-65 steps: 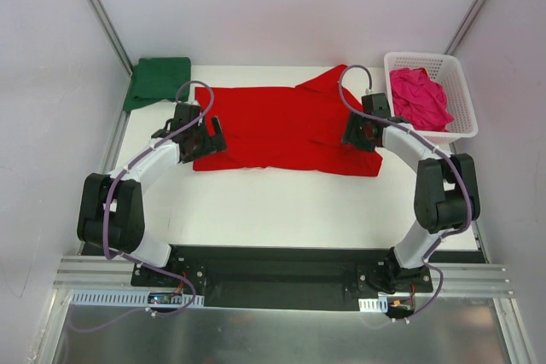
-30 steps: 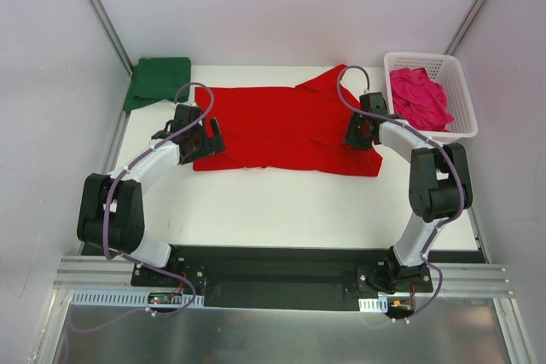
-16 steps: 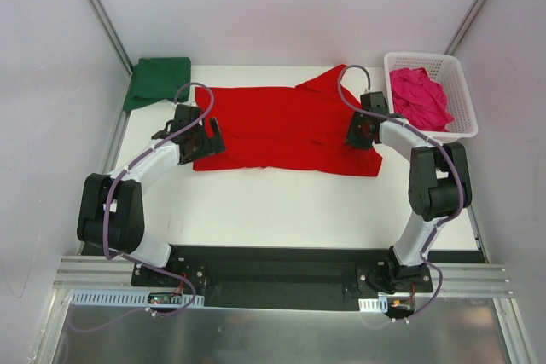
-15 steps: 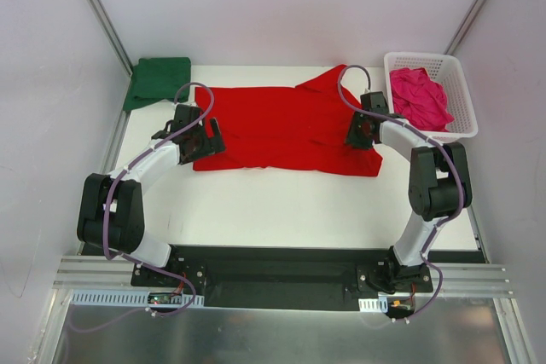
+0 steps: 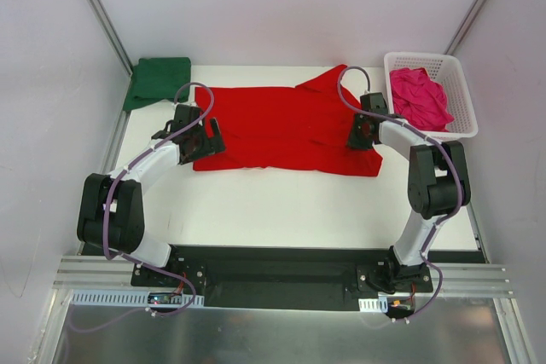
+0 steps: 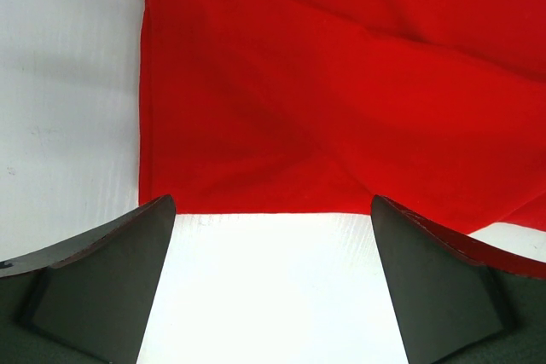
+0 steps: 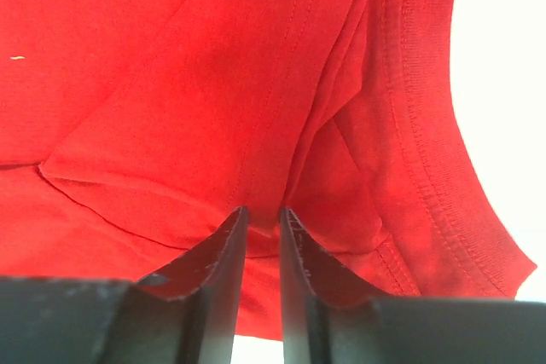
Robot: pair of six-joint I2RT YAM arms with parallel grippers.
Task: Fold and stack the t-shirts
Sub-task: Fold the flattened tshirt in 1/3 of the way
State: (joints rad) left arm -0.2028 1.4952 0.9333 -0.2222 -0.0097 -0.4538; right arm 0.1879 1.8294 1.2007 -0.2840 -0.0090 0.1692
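The red t-shirt (image 5: 281, 130) lies spread across the middle of the table, with folds on its right side. My left gripper (image 5: 205, 138) is open at its lower left corner; in the left wrist view the gripper (image 6: 271, 210) straddles bare table just short of the shirt's hem (image 6: 341, 83). My right gripper (image 5: 357, 135) is on the shirt's right part; in the right wrist view the gripper (image 7: 263, 210) is nearly shut, closing at a fold of the red cloth (image 7: 171, 83). The green t-shirt (image 5: 159, 81) lies folded at the back left. The magenta-pink t-shirt (image 5: 418, 98) is crumpled in the basket.
The white lattice basket (image 5: 426, 56) stands at the back right corner, close to my right arm. The white table (image 5: 281, 202) runs bare in front of the red shirt. Grey walls close both sides.
My right arm's elbow has swung a little inward and its gripper has stayed on the red cloth. The left arm and the shirts have not moved.
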